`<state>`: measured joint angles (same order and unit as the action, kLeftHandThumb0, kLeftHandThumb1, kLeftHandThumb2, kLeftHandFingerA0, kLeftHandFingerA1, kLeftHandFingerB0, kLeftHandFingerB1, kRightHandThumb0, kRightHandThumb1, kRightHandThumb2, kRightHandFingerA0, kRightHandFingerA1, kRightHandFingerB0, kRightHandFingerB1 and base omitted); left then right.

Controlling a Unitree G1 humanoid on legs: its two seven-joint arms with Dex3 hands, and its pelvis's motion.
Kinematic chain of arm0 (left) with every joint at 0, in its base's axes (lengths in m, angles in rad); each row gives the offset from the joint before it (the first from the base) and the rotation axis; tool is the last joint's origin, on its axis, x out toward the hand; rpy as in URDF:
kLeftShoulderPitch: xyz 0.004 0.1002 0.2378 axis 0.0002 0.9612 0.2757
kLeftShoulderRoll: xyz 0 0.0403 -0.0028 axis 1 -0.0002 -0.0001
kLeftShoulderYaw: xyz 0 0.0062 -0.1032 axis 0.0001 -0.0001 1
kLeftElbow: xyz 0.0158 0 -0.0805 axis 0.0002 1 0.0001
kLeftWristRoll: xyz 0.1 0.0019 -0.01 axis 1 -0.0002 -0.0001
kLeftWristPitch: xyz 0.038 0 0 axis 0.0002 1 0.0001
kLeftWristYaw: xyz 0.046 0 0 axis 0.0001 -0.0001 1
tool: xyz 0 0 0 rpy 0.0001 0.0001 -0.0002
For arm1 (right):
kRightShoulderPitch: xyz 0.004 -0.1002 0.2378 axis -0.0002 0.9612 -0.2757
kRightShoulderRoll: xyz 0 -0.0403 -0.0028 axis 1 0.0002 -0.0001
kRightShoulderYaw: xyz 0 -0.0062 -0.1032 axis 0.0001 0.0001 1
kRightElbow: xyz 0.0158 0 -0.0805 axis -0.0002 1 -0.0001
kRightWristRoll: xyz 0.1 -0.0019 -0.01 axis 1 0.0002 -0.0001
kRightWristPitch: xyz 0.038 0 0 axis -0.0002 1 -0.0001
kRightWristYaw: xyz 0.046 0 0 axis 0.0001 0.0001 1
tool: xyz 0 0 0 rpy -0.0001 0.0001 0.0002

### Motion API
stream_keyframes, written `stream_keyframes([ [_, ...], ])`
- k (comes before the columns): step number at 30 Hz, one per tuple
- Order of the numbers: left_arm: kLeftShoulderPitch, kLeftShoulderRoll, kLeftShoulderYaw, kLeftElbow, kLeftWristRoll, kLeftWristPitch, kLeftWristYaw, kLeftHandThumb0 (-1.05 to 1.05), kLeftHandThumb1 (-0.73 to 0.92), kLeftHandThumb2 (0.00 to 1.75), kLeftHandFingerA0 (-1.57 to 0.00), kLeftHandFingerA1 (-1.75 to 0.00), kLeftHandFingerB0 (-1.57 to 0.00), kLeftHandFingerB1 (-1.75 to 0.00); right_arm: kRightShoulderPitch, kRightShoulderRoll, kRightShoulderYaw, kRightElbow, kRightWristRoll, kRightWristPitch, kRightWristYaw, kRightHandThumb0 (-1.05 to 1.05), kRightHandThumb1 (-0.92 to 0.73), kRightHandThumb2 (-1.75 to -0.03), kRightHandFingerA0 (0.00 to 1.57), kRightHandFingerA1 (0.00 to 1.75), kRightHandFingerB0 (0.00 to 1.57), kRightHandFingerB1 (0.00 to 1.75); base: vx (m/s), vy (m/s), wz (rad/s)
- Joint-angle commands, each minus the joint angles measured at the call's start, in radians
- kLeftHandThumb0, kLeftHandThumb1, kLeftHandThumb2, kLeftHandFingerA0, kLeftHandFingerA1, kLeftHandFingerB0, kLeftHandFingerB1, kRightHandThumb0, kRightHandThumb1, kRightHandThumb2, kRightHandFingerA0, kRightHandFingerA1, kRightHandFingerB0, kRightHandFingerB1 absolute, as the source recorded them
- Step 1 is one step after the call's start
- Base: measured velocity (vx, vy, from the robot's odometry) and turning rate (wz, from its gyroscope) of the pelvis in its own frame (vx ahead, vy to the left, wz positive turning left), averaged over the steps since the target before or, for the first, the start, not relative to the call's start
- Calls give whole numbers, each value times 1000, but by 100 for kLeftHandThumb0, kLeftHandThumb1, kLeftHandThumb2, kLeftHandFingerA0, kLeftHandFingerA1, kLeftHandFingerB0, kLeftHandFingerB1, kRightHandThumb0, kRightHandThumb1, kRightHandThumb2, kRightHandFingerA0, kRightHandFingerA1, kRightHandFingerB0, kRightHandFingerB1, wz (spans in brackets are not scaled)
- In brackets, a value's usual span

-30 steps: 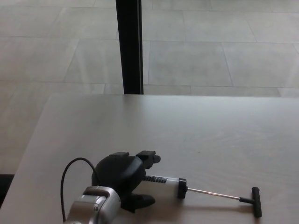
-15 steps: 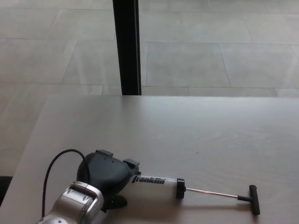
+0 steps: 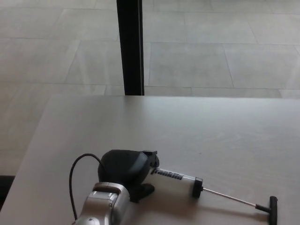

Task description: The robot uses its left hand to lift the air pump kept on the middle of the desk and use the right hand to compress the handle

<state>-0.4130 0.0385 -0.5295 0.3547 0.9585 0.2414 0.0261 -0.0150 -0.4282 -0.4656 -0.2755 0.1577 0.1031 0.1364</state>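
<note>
**One hand on the pump, and the pump has shifted**

One hand only is in play: the left hand (image 3: 125, 169), wrapped over the near end of the pump (image 3: 180, 177), its thumb below and fingers over the top, clamped on the barrel. Compared with half a second ago, the whole pump sits further right and more slanted, its handle (image 3: 273, 207) now close to the lower right corner of the head view. Part of that may be the camera, since the black post (image 3: 130, 47) has slid a little too, but the pump has moved more than the post. The rod (image 3: 229, 197) is fully drawn out. Whether the barrel is clear of the surface (image 3: 187, 126) I cannot tell. My guess is the lift has not started yet. No right hand shows yet, so the compressing stroke is not begun.
</note>
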Motion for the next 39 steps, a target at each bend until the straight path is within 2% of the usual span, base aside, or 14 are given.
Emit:
stream_keyframes([
  [1, -10, -39, -22, 48, -28, 19, 6, -51, 74, 65, -79, -143, -46, -57, -8, 1, 0, 0, -6, 8, -13, -65, -80, -65, 39, 52, 43, 38, 0, 0, 0],
  [2, -14, -35, -29, 49, -18, 22, 1, -47, 57, 102, -83, -106, -35, -61, -9, 1, 0, -1, -7, 8, -14, -65, -81, -64, 39, 51, 44, 38, 0, 0, 0],
  [5, -20, -3, -55, 35, -1, 23, -48, -57, 70, 61, -78, -122, -37, -51, -11, 2, -6, 7, 1, -3, -10, -65, -81, -64, 38, 53, 43, 38, 0, 0, 0],
  [10, -31, 54, -112, 41, 55, 43, -95, -68, 51, 89, -92, -119, -31, -56, -11, -3, -7, 6, -9, -3, -13, -65, -81, -64, 39, 54, 45, 38, 0, 0, 0],
  [15, -45, 112, -160, -6, 88, 65, -187, -69, 65, 60, -42, -74, -31, -39, -19, 2, -6, 10, -15, -16, -21, -64, -81, -65, 40, 59, 46, 38, 0, 0, 0],
  [16, -52, 122, -177, -14, 98, 53, -200, -69, 64, 60, -31, -69, -29, -37, -19, 0, -3, 9, -26, -17, -25, -61, -65, -105, 38, 65, 37, 54, 0, 0, 0],
  [18, -56, 132, -188, -22, 99, 45, -203, -70, 62, 58, -27, -69, -29, -37, -21, 4, -5, 5, -19, -8, -26, -62, -81, -64, 37, 63, 46, 38, 0, 0, 0],
  [19, -57, 137, -196, -27, 104, 42, -205, -71, 62, 59, -22, -84, -29, -39, -18, 4, -4, 5, -26, -15, -26, -63, -68, -106, 35, 66, 38, 54, 0, 0, 0],
  [21, -61, 150, -213, -35, 116, 25, -194, -73, 57, 60, -25, -88, -30, -39, -16, 1, -1, 10, -36, -32, -24, -63, -82, -65, 35, 66, 46, 38, 0, 0, 0],
  [32, -86, 141, -262, -61, 144, 30, -222, -75, 64, 60, -14, -57, -22, -34, 2, 7, -5, 16, -31, -46, -17, -60, -83, -65, 32, 65, 47, 38, 0, 0, 0],
  [34, -98, 123, -260, -54, 137, 29, -230, -39, 35, 98, -7, -57, 0, -49, 0, 8, -5, 18, -30, -53, -16, -59, -82, -65, 32, 66, 47, 38, 0, 0, 0],
  [37, -109, 101, -251, -49, 128, 37, -252, -88, 70, 61, 0, -42, -9, -31, 5, 1, -6, 12, -42, -43, -19, -60, -83, -65, 31, 68, 46, 38, 0, 0, 0],
  [38, -111, 96, -246, -46, 122, 34, -248, -88, 69, 61, 0, -43, -8, -32, 7, 1, -7, 8, -40, -36, -18, -57, -66, -105, 28, 65, 39, 55, 0, 0, 0],
  [39, -110, 89, -237, -45, 111, 31, -247, -89, 69, 61, 0, -44, -7, -31, 7, 4, -10, 9, -31, -35, -16, -58, -83, -65, 30, 69, 46, 38, 0, 0, 0],
])
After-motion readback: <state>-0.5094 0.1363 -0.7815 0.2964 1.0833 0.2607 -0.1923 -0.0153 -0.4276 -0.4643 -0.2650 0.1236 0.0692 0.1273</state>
